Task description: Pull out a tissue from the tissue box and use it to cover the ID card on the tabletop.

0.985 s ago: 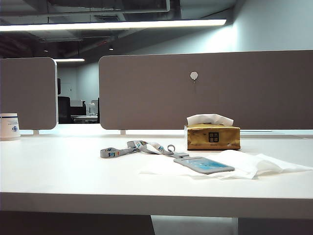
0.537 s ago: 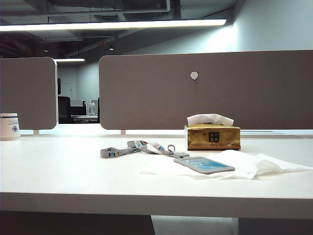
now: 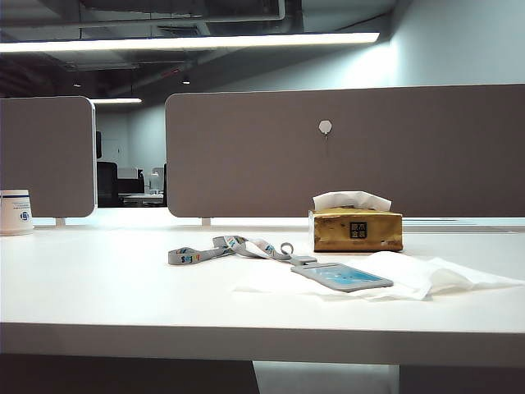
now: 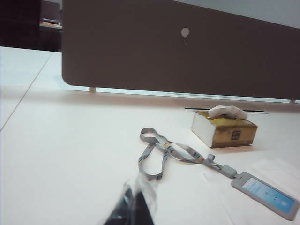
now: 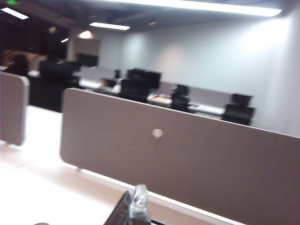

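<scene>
The golden-brown tissue box (image 3: 358, 231) stands at the back right of the white tabletop (image 3: 123, 287), with a white tissue (image 3: 351, 199) poking from its top slit. In front of it lies the light-blue ID card (image 3: 342, 277), uncovered, its grey lanyard (image 3: 230, 248) trailing left. In the left wrist view the box (image 4: 225, 132), the card (image 4: 265, 195) and the lanyard (image 4: 164, 152) lie ahead of my left gripper (image 4: 135, 199), whose blurred fingers are shut and empty. My right gripper (image 5: 133, 199) is shut and faces a grey divider; no task object shows in that view. Neither gripper appears in the exterior view.
A wide white paper sheet (image 3: 426, 275) lies under and to the right of the card. A white cup (image 3: 15, 212) stands at the far left. Grey divider panels (image 3: 344, 152) close off the back of the desk. The desk's thick front edge (image 3: 246, 341) faces the camera.
</scene>
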Motion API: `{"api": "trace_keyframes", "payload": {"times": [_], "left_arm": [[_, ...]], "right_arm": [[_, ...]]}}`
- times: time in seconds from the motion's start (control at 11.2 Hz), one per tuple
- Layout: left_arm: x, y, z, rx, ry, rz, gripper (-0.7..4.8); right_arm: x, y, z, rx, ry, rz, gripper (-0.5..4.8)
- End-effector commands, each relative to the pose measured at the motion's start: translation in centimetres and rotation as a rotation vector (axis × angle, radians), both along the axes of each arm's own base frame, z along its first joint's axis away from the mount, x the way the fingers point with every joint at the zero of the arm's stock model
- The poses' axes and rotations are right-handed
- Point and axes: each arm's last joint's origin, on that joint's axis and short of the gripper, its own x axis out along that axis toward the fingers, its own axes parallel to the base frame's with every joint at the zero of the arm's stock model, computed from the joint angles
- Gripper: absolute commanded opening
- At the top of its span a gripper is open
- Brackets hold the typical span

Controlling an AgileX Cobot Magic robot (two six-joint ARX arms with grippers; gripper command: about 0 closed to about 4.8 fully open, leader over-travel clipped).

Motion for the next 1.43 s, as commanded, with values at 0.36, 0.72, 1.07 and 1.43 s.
{"api": "trace_keyframes", "payload": {"times": [0.36, 0.72, 1.07, 1.43], "left_arm": [[-0.2, -0.2, 0.7, 0.01, -0.067, -0.089, -0.05], [-0.3, -0.4, 0.7, 0.021, -0.067, -0.162, -0.05], [-0.3, -0.4, 0.7, 0.021, -0.066, -0.163, -0.05], [-0.3, -0.4, 0.7, 0.021, -0.066, -0.163, -0.05]], "right_arm": [[14.6, 1.1, -2.0, -0.051, 0.288, 0.295, -0.04], [20.6, 4.2, -8.9, -0.112, 0.439, 0.306, 1.09], [24.5, 4.6, -11.3, -0.212, 0.466, 0.198, 2.05], [25.8, 4.5, -13.6, -0.242, 0.53, 0.14, 2.13]]}}
